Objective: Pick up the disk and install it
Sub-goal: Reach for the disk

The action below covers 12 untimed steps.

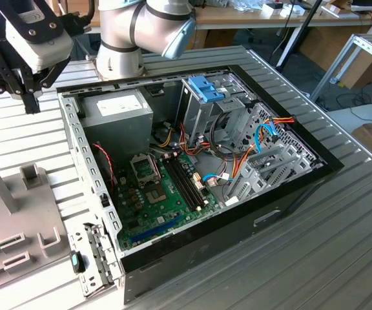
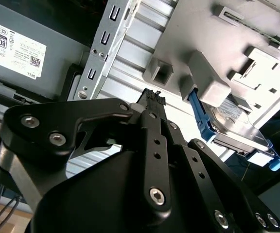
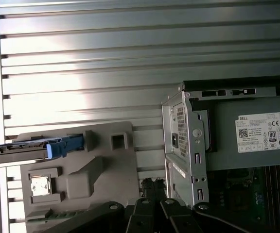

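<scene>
Blue-railed disk (image 2: 237, 127) sits slotted in a grey holder (image 2: 193, 29). In the exterior view, the gripper (image 1: 30, 97), fingers pressed together and empty, hovers at ten o'clock from the computer case (image 1: 76, 139).

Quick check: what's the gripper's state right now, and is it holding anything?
Gripper: jaws closed together, holding nothing. The disk sits apart from it in the grey holder.
</scene>
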Motion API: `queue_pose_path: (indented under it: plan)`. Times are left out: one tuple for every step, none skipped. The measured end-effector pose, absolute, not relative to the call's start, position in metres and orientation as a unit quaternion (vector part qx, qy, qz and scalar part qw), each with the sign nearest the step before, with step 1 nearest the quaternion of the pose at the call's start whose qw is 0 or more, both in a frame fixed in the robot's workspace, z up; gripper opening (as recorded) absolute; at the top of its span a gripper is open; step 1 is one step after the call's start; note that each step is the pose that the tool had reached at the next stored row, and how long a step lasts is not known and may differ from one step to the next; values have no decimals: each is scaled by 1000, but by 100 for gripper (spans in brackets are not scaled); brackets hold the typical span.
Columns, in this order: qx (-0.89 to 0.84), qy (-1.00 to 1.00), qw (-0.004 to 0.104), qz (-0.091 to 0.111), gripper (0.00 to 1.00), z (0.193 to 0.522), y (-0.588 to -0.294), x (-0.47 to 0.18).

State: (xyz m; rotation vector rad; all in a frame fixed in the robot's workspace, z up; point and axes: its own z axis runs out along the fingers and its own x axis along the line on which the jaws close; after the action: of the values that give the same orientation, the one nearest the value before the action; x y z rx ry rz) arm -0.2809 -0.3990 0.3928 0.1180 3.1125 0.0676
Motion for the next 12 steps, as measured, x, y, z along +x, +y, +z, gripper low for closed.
queue_pose_path:
  plan:
    - [38,999,13,22,11,393,-399,-284]
    - [38,999,13,22,11,393,-399,-287]
    - [38,999,13,22,11,393,-399,-293]
    - [38,999,13,22,11,393,-399,-297]
    - [38,999,13,22,11,393,-399,-298]
    - [38,999,13,22,11,393,-399,-299]
    - [38,999,13,22,11,393,-399,-299]
    - [38,999,13,22,11,393,-399,-299]
    - [38,999,13,22,11,393,-399,-299]
    - [38,999,13,22,11,393,-399,-299]
    - [38,999,13,22,11,393,-399,-299]
    - [38,999,13,22,11,393,-399,-300]
